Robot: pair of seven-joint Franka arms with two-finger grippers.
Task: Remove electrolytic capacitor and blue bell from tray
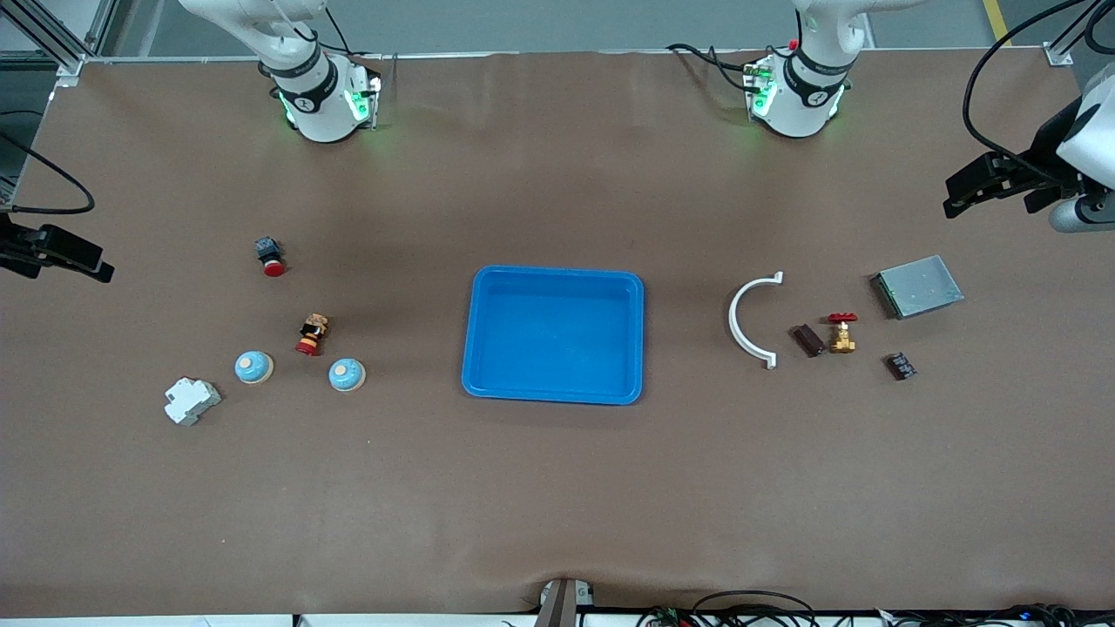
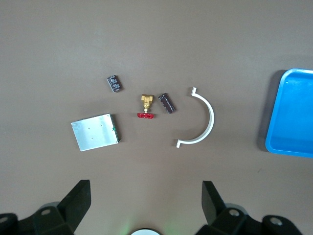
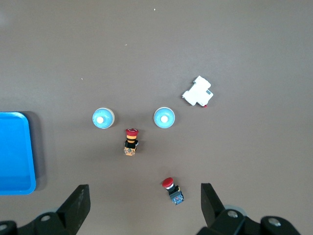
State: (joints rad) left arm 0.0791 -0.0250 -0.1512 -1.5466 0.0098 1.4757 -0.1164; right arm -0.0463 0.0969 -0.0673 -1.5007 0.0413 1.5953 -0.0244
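Note:
Two blue bells [image 1: 253,367] [image 1: 346,374] sit toward the right arm's end of the table; they also show in the right wrist view [image 3: 164,118] [image 3: 103,118]. A dark brown capacitor [image 1: 807,340] lies beside a brass valve [image 1: 841,333] toward the left arm's end, and shows in the left wrist view [image 2: 167,103]. A second small dark component [image 1: 901,365] lies nearby. My left gripper [image 1: 993,200] [image 2: 145,203] is open and empty, high over the left arm's end. My right gripper [image 1: 61,261] [image 3: 142,203] is open and empty, high over the right arm's end.
An empty blue tray [image 1: 557,272] sits mid-table. Near the capacitor are a white curved clamp [image 1: 749,320] and a grey metal box [image 1: 916,286]. Near the bells are two red push buttons [image 1: 271,257] [image 1: 312,335] and a white breaker [image 1: 191,401].

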